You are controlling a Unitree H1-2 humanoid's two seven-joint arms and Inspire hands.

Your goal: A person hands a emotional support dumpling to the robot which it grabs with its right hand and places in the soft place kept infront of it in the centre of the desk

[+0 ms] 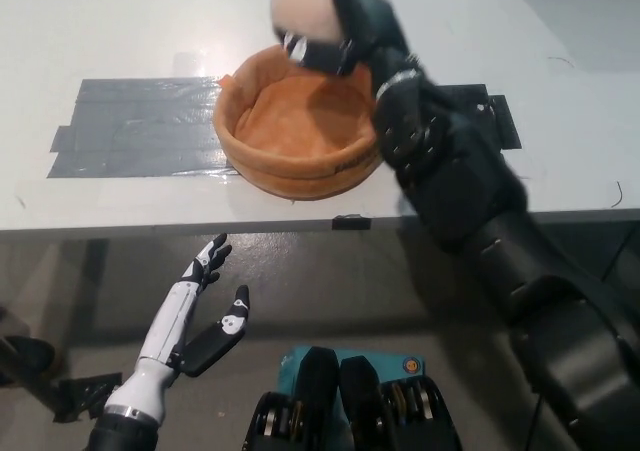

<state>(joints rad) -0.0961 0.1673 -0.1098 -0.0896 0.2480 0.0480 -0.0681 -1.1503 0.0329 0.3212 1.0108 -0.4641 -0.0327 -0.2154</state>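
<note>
Head view: the right hand [335, 31] grips the dumpling [305, 9] above the far rim of the bed [300, 166]; the left hand [205, 316] rests below the desk [120, 31], fingers spread.

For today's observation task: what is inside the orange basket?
The orange basket shows only its soft lining. The black robot hand, holding the dumpling above it, covers the far right part.
</note>
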